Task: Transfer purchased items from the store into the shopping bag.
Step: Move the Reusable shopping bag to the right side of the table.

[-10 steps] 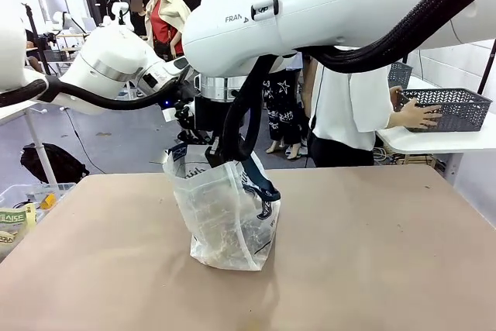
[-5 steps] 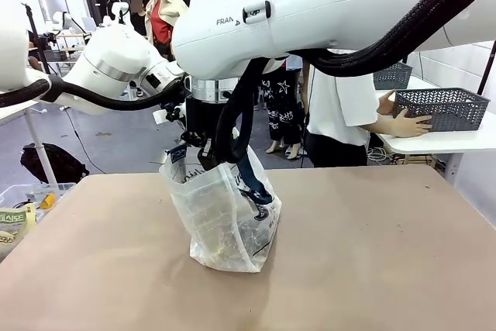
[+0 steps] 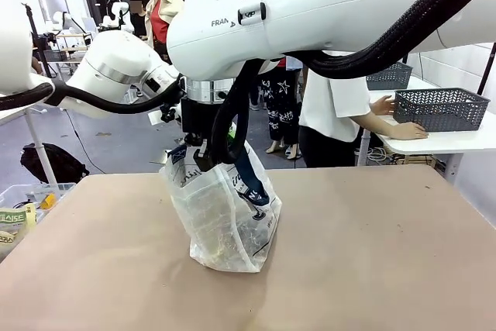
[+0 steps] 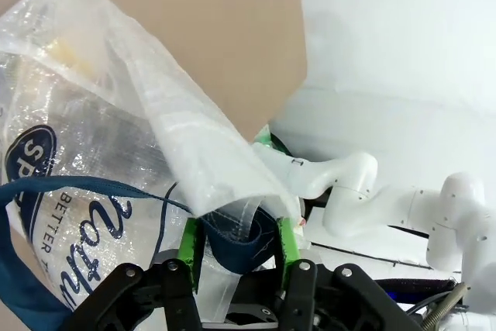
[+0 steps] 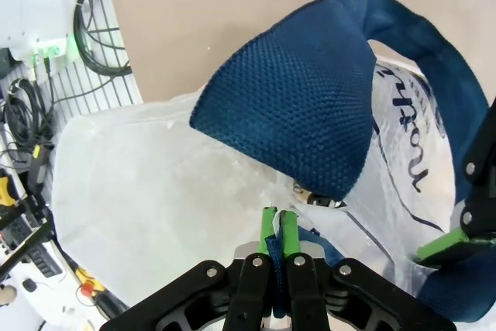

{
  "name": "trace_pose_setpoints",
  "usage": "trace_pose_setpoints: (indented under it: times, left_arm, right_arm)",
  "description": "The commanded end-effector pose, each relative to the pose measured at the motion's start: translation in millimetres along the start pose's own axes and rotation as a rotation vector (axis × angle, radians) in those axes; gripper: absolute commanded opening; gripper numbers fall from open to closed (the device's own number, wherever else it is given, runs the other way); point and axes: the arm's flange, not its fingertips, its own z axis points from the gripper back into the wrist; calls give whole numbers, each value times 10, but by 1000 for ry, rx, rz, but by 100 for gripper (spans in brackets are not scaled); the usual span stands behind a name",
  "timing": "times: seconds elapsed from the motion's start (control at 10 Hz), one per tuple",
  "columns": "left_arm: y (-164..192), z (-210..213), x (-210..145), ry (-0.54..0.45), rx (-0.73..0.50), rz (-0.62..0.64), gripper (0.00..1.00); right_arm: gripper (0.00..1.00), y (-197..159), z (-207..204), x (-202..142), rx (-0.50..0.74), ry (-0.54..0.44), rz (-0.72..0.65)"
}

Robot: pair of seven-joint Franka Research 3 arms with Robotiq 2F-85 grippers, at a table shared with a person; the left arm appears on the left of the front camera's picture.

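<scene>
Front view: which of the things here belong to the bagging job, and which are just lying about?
Part of the job:
- shopping bag, upright on the table
- left gripper, around the bag's edge and strap
- right gripper, shut on the bag's edge
- grey basket under the person's hand

Lying about:
- clear bin of packets
- second basket

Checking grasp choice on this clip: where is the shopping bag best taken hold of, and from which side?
At the top rim, from above. The shopping bag stands upright on the table, thin and limp, so only its rim and navy strap give something to pinch. The right claw is already shut there.
</scene>
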Motion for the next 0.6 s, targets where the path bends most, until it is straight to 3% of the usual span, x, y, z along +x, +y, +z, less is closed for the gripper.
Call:
trace_pose_setpoints:
  times: [0.0, 0.3, 0.5]
  left_arm:
    - [23, 35, 42, 25, -74, -16, 49]
    - [18, 20, 35, 93, -162, -91, 49]
    - [49, 51, 25, 73, -157, -81, 49]
  right_arm:
    - [0, 1, 2, 65, 16, -5, 21]
    - [0, -15, 8, 66, 24, -8, 25]
    - [0, -41, 47, 39, 32, -27, 20]
